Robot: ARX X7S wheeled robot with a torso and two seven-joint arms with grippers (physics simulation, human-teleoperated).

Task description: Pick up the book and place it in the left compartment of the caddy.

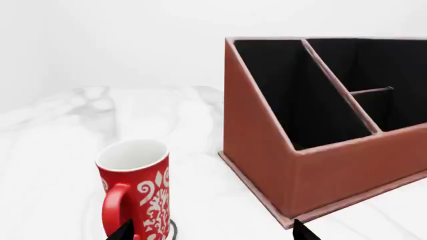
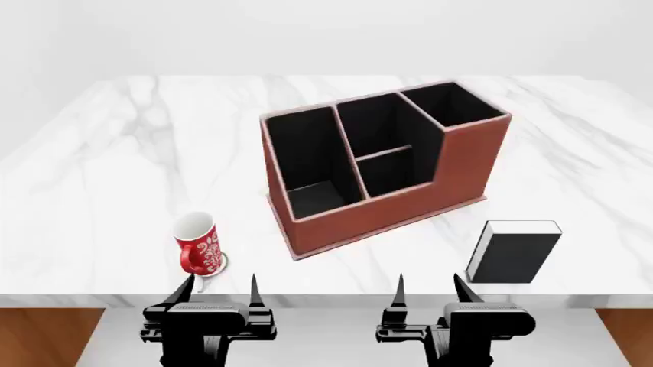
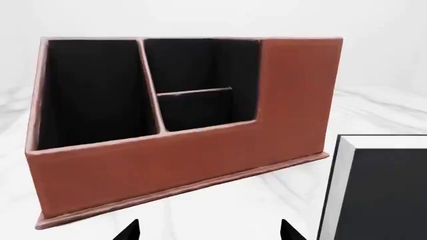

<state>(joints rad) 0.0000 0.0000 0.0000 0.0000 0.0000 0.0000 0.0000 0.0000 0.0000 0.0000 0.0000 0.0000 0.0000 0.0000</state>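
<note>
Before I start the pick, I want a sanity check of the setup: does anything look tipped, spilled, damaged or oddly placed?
Nothing stands out. The caddy sits flat but angled on the marble table, its compartments empty. The book stands upright by the caddy's right end, apart from it. The red mug stands upright, no spill. Both grippers hang open at the near edge.

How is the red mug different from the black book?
The mug is red with white patterns, while the book has a plain black cover with white page edges. The mug is round with a handle; the book is a flat-sided rectangle. The mug stands left of the caddy, the book to its right. Both rest on the marble table, and neither is being held.
</note>
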